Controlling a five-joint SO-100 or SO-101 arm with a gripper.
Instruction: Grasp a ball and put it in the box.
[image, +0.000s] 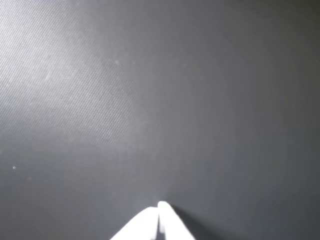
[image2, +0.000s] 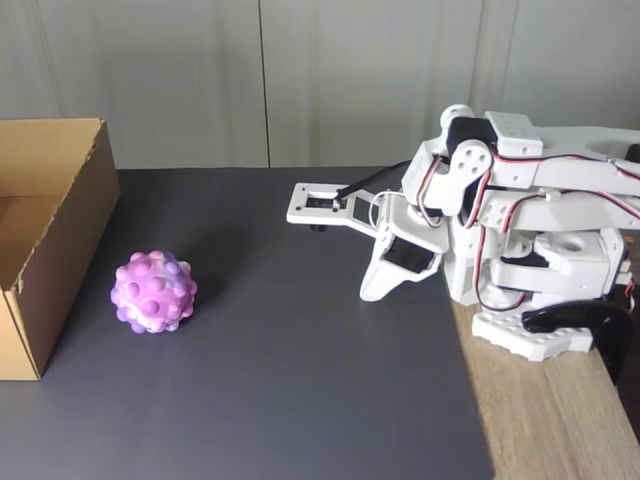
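your gripper (image2: 372, 290) sits folded in by the arm's base on the right of the fixed view, tips pointing left, nearly level over the mat, jaws pressed together with nothing between them; the wrist view agrees, the two white fingertips (image: 165, 210) meet at the bottom edge over bare dark mat (image: 150, 100), no object near them. the ball (image2: 153, 291), bumpy, marbled pink, purple and white, rests on the mat on the left, well apart from the gripper and just right of the box (image2: 70, 250). the box is brown cardboard, open at the top, against the left edge of the fixed view, its right wall close to the ball but not touching as far as you can tell. what you can see of its inside looks empty. the arm's base (image2: 530, 335) is on the wooden table edge (image2: 540, 420) at the right. progress call: nothing done yet, ball ungrasped and outside the box, arm looks parked. left for you: open the jaws, reach left across the mat to the ball, close on it, lift, carry it over the box's right wall, release. the ball looks soft and knobbly, so it'll probably squash a bit and may roll if nudged before the close.
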